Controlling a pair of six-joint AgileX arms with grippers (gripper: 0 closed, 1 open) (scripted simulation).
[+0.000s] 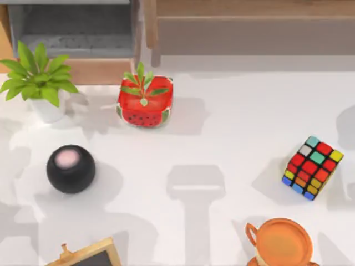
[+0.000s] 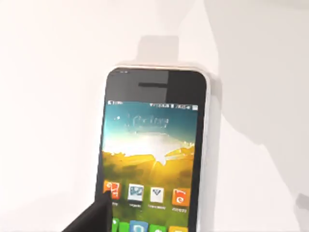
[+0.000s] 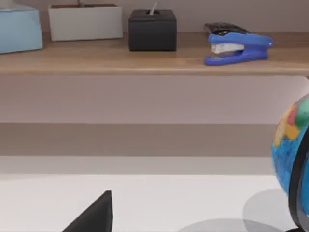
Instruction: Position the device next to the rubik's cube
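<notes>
White table [image 1: 233, 138] holds the rubik's cube [image 1: 312, 168] at its right

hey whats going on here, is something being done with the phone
The left wrist view looks down on the smartphone, lit screen up, with a dark fingertip of the left gripper over its lower corner. Whether it is gripped cannot be told. In the top view the rubik's cube sits alone at the table's right side, with no phone beside it yet. The right wrist view faces a shelf holding a blue stapler.
</notes>
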